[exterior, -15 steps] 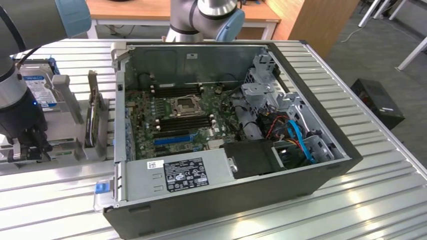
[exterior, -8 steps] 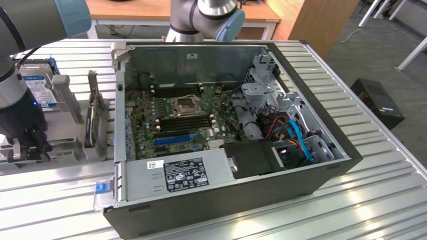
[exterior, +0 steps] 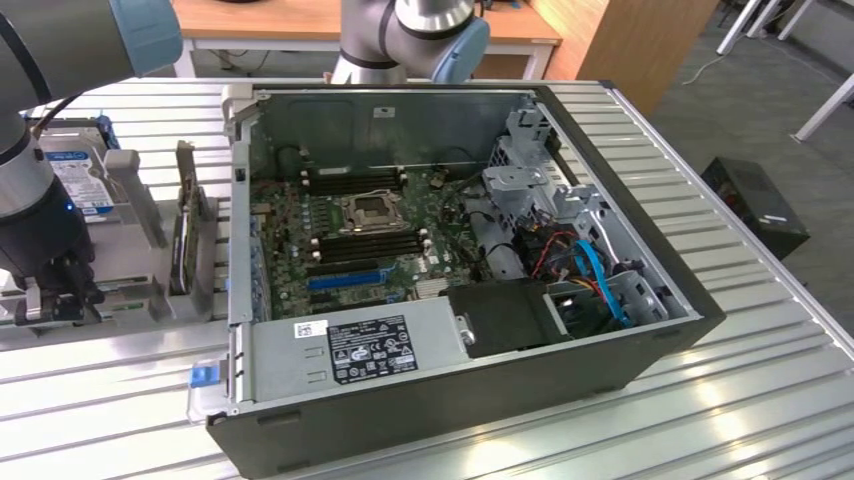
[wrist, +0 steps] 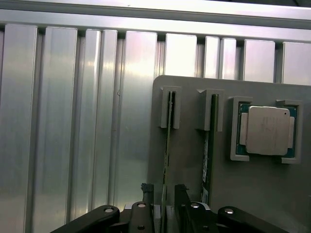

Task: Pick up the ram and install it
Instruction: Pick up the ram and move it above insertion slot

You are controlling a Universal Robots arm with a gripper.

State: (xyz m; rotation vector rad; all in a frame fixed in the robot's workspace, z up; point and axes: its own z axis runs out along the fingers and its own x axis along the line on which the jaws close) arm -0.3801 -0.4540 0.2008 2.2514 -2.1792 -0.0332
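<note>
The ram (wrist: 168,145), stood on edge in a slot of the grey holder (wrist: 187,155) on the bench (wrist: 58,121), is straddled by the nearly closed, empty fingers (wrist: 181,193); judged light, stiff and fragile, it is best pinched across its flat faces.

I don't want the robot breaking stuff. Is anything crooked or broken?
Nothing stands out. Both thin green memory sticks stand straight in slots of the grey holder, the square silver chip sits squarely, and the nearly closed hand straddles one stick.
</note>
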